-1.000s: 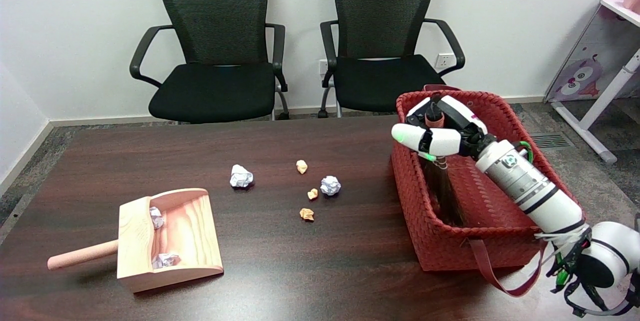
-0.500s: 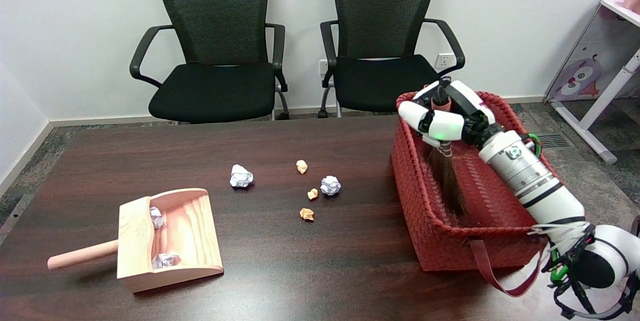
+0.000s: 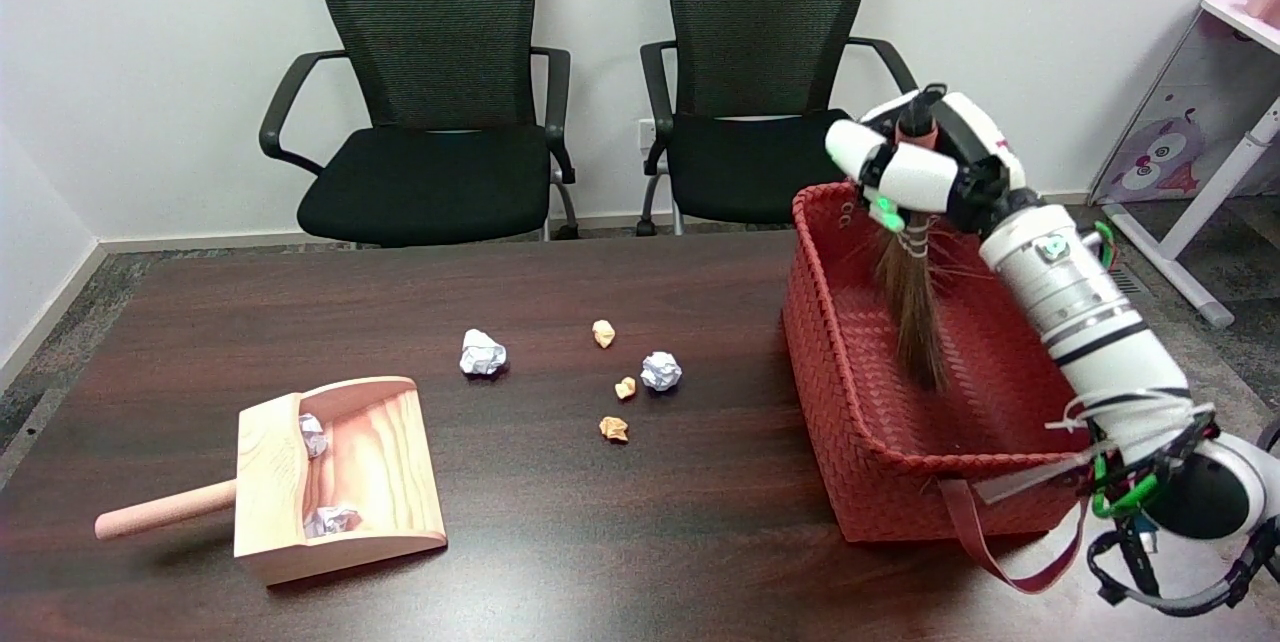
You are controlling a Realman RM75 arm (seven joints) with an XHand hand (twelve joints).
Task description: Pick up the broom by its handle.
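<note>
Above the red woven basket [image 3: 860, 442] we see our right hand's [image 3: 925, 167] fingers [image 3: 868, 148] wrapped around the small brown-bristled broom's [image 3: 912, 307] reddish handle, bristles hanging below.

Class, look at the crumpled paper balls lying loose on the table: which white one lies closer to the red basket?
The white paper ball beside the small orange scraps; the other white ball lies farther left, toward the wooden dustpan and away from the red basket.

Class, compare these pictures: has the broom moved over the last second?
Yes. The broom, held by the right hand, has risen; its handle now tops the red basket's far rim.
</note>
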